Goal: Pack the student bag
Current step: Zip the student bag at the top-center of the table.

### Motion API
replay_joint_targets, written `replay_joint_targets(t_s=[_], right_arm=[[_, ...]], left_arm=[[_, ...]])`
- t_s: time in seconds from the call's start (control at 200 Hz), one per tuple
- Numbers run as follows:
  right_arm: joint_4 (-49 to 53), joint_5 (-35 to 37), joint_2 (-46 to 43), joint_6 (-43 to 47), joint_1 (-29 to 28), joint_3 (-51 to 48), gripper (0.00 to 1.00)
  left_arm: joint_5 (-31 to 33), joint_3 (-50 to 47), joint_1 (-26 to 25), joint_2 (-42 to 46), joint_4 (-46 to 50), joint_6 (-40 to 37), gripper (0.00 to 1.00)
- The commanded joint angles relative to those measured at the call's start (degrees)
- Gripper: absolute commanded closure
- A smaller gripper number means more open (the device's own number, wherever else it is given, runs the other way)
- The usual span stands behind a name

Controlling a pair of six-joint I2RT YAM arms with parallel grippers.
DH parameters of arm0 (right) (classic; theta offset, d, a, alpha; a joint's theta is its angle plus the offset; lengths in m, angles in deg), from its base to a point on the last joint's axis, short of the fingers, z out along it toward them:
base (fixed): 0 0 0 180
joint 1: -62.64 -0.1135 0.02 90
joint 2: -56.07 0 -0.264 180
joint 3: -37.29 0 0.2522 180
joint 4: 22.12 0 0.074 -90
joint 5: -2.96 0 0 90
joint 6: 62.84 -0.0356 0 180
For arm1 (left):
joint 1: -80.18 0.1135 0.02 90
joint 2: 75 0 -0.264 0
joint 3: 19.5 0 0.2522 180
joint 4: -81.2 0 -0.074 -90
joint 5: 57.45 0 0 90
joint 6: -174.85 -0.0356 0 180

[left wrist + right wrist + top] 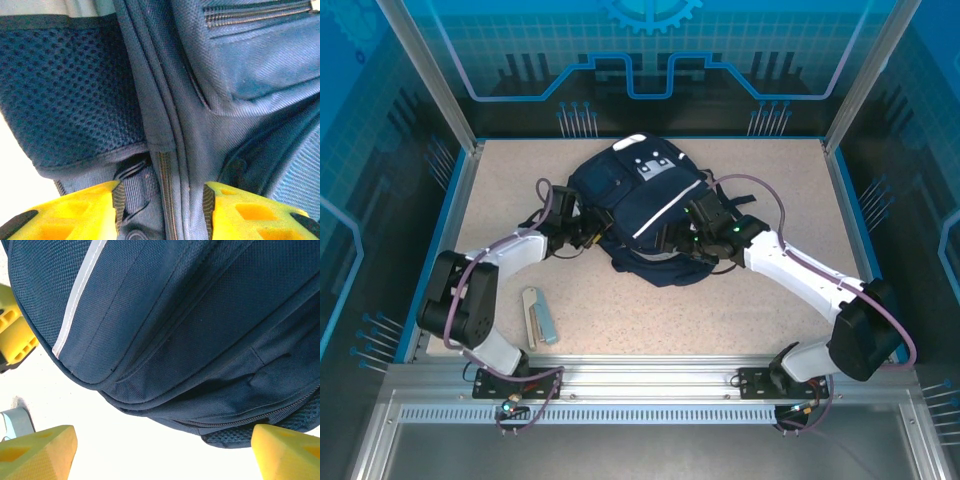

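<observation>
The student bag (638,212) lies in the middle of the table, dark navy with a white stripe and a white-grey patch at its far end. My left gripper (583,236) is pressed against the bag's left side. In the left wrist view its yellow fingers (90,210) stand apart, and the left gripper (162,200) straddles the bag's zipper seam (167,190) and a strap without pinching them. My right gripper (686,240) is at the bag's right side. In the right wrist view the right gripper (164,440) is wide open at the bag's lower edge (190,410).
A slim grey and light-blue case (540,317) lies on the table near the left arm's base. The table (760,300) has a speckled beige top with raised blue edges on all sides but the near one. The left gripper's yellow body (12,335) shows beyond the bag.
</observation>
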Motion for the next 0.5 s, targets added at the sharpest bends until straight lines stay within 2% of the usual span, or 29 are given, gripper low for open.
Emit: replay_joint_targets(t_s=[0.0,0.24,0.495], right_arm=[[1.6,0.7,0.5,0.3,-0.9,2.4,0.09],[2.1,1.1,0.7,0.6,-1.3,2.5,0.10],[5.1,6.0,1.4,1.5,-4.0,4.8,0.12]], left_arm=[[-2.7,0.1,0.3,-2.0,-5.5,1.0,0.56],[-8.0,-2.4,0.3,-4.3,-18.6,4.1,0.63],[-10.5,-4.1,0.3,-4.9,-27.6,8.1,0.84]])
